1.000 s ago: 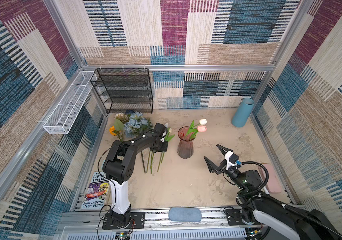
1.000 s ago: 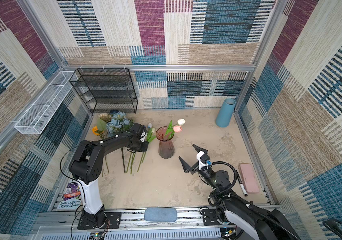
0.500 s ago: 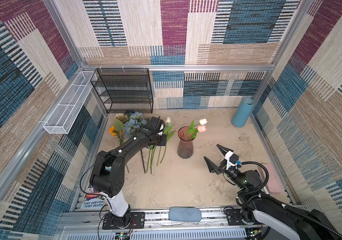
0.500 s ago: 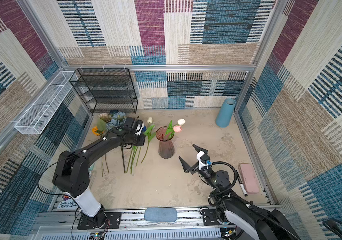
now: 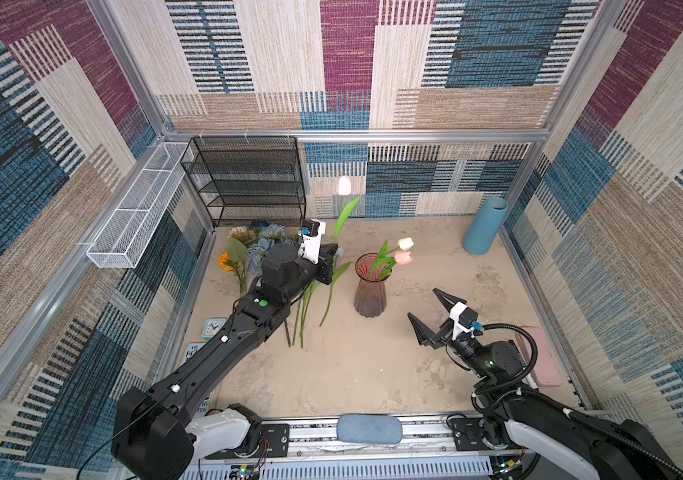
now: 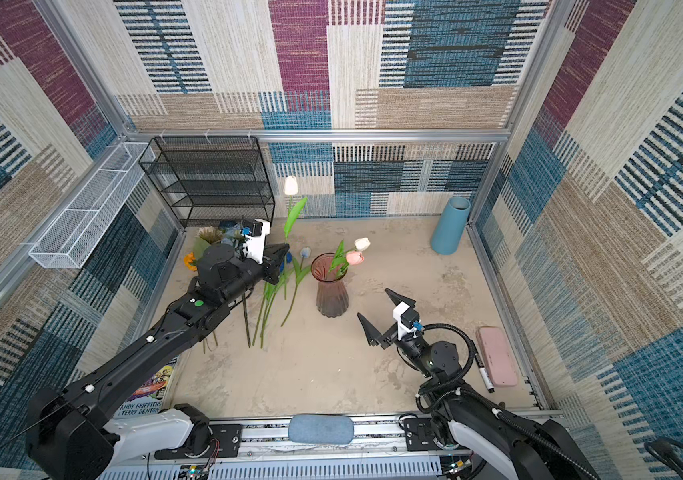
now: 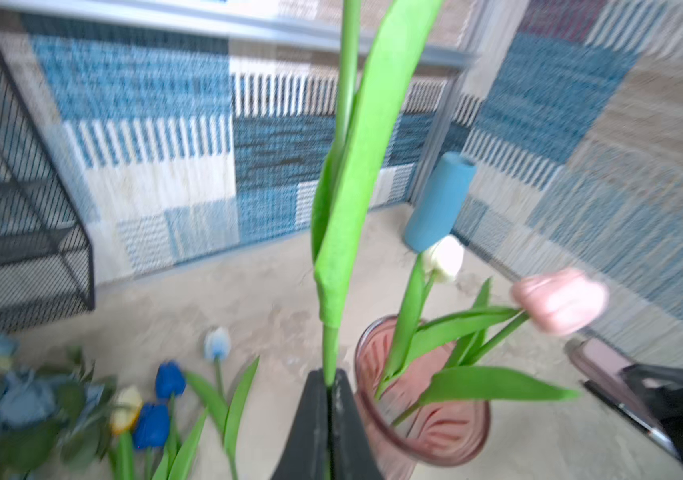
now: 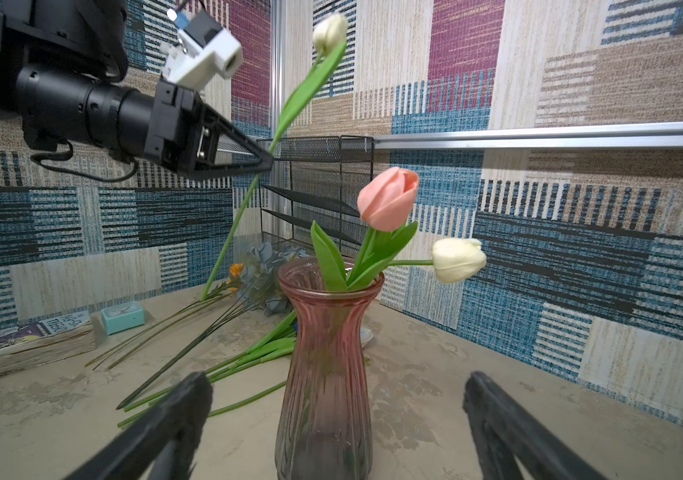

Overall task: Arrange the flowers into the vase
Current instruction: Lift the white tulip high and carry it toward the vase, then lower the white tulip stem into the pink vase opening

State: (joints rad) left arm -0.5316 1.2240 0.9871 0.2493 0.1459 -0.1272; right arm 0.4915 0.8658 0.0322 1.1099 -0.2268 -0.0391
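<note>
One white tulip (image 5: 346, 214) in left end effector (image 7: 330, 380)

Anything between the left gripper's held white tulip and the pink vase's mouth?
No visible obstacle. The left gripper holds the long-stemmed white tulip beside the ribbed pink glass vase; its pink tulip and cream tulip lean away.

Both arms are made of black links on white base joints. A round green button (image 5: 263, 303) and small white clips are seen on the left arm (image 5: 206, 362). A white camera (image 5: 461, 316) is mounted on the right arm (image 5: 493, 361), with a ribbed black cable (image 5: 532, 349) looped at its 3 o'clock. Black triangular fingers (image 5: 419, 334) are fitted.
</note>
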